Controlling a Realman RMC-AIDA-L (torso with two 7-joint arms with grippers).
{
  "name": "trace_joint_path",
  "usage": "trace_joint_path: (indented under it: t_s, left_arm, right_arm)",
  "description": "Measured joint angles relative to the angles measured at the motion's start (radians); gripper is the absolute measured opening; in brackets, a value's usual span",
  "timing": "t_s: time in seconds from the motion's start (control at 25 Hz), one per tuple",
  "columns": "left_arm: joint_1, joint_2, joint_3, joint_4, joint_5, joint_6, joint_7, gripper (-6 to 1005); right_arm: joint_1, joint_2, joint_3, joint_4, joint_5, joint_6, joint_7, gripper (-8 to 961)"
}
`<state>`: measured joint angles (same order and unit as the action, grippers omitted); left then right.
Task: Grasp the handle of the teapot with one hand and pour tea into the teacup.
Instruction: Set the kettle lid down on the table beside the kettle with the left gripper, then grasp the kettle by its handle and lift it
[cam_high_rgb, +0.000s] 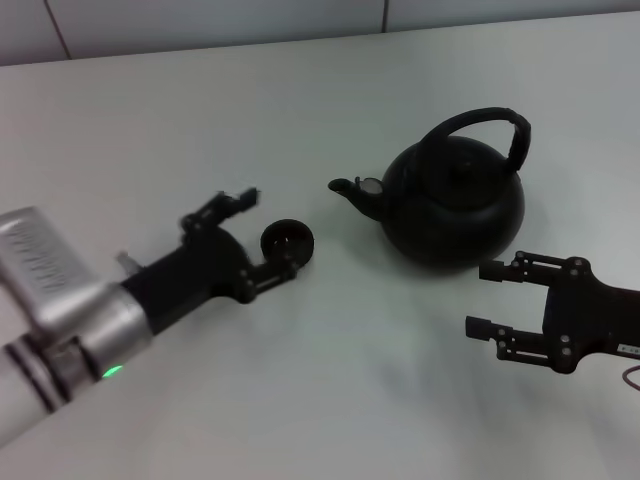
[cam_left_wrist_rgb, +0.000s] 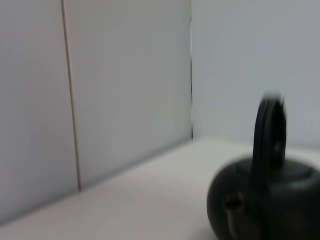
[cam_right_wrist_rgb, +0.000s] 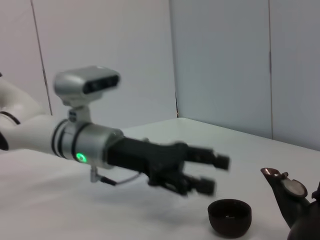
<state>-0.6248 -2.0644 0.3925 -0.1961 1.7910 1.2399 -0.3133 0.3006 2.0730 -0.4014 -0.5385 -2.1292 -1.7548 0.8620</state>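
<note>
The right gripper (cam_high_rgb: 485, 298) hovers nearest, fingers spread apart, just in front of the teapot (cam_high_rgb: 455, 200). The left gripper (cam_high_rgb: 262, 232), fingers apart and gripping nothing, is beside the teacup (cam_high_rgb: 286, 241). Farther right the teapot stands upright, its handle (cam_high_rgb: 492, 130) arched above, spout toward the teacup.

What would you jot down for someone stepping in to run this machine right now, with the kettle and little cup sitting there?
Left gripper: open, empty, right beside the teacup; I cannot tell if it touches it.
Right gripper: open, empty, low in front of the teapot, not touching.
Teapot stands upright on the table, spout toward the teacup, a gap between them. Handle arches over the top, ungrasped.
Done: nothing yet.
Left: grasp the handle, lift, tilt the spout over the teacup, pour.
</note>
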Motion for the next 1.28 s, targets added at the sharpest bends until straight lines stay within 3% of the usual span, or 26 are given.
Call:
trace_joint_path:
  t_s: [0.08,0.28,0.52,0.76,1.04,1.28]
  left_arm:
    - [0.05,0.005,0.011,0.055,0.0,0.106,-0.036,855]
    - [0.233,0.005,0.115,0.349,0.001,0.394,-0.266,855]
    - [0.371,0.043,0.23,0.526,0.001,0.482,-0.384,855]
    - [0.376,0.051,0.234,0.535,0.003,0.487,-0.388,854]
    - [0.387,0.043,0.232,0.611,0.127,0.39,-0.381,854]
    - [0.387,0.041,0.223,0.611,0.118,0.417,-0.381,855]
  right_arm:
    - [0.0,-0.001,0.004,0.0,0.0,-0.001,0.0,680]
    - [0.0,0.0,0.01,-0.001,0.0,-0.003,0.0,680]
    - [0.007,0.003,0.01,0.004,0.0,0.002,-0.002,679]
    - [0.007,0.004,0.01,0.009,0.0,0.003,-0.003,679]
    - [0.0,0.004,0.01,0.009,0.0,0.003,-0.004,680]
    - [-0.011,0.005,0.011,0.024,0.006,0.003,-0.013,680]
